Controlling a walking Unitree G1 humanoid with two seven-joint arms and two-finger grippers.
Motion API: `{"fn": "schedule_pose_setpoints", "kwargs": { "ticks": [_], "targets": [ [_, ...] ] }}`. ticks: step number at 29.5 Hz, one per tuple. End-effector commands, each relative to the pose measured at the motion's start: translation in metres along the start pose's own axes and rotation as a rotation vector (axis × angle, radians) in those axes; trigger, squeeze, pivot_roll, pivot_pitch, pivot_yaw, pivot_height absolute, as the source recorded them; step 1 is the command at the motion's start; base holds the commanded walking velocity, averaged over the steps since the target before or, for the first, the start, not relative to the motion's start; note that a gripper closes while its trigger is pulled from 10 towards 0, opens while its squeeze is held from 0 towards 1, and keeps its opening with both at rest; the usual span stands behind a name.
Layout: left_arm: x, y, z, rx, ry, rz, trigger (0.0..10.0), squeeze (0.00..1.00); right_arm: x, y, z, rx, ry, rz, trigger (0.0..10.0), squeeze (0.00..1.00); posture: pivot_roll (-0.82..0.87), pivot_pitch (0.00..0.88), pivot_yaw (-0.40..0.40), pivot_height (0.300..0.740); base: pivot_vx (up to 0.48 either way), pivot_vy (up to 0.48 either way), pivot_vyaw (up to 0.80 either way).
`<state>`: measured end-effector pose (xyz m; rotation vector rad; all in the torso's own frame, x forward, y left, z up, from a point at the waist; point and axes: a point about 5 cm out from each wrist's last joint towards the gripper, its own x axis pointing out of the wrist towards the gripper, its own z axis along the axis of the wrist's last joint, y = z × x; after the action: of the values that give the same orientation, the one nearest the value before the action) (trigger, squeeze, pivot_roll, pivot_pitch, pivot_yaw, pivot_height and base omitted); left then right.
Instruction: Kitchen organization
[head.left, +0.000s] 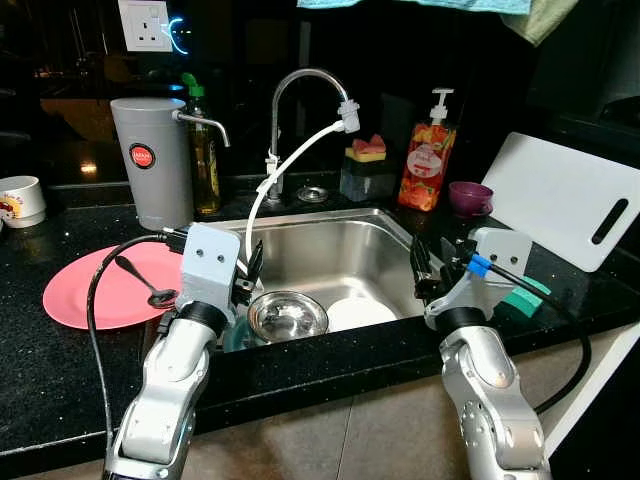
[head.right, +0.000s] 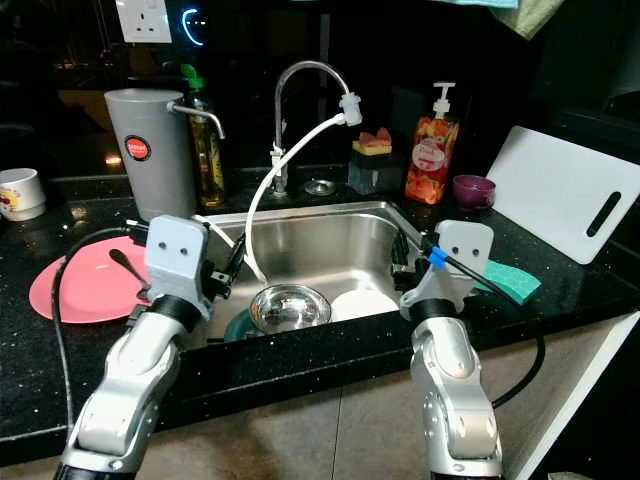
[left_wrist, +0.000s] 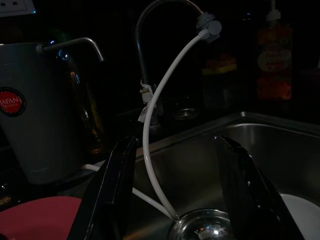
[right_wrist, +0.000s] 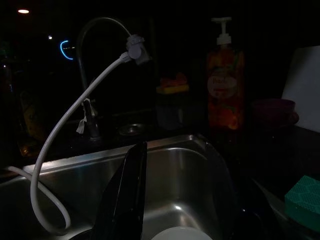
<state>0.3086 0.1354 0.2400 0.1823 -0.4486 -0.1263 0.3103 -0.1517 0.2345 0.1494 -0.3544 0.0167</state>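
Both arms hover at the sink (head.left: 370, 222): left gripper (head.left: 248, 272) spread above the steel bowl (head.left: 287, 316), right gripper (head.left: 422, 268) spread near the white plate (head.left: 360, 313).

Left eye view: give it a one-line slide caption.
Both grippers, left and right, poised over a sink holding a steel bowl and white plate.

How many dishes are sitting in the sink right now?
3 that I can make out: a steel bowl at the front of the sink, a white plate to its right, and a teal dish edge under the bowl's left. More may be hidden beneath.
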Motion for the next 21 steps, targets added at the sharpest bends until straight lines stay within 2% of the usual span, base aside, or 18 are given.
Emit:
{"fn": "schedule_pose_setpoints", "kwargs": {
  "ticks": [1,21],
  "targets": [
    [0.0012,-0.001,0.0009,0.005,-0.005,0.0,10.0,0.0,0.0005,-0.0001,-0.001,0.008,0.002,-0.002,10.0,0.0,0.07,0.0,-0.082,0.74,0.0,0.0,0.0],
    [0.0014,-0.001,0.0014,0.005,-0.007,0.002,10.0,0.0,0.0007,-0.0001,-0.0008,0.009,0.0,-0.002,10.0,0.0,0.07,0.0,-0.082,0.74,0.0,0.0,0.0]
  ]
}}
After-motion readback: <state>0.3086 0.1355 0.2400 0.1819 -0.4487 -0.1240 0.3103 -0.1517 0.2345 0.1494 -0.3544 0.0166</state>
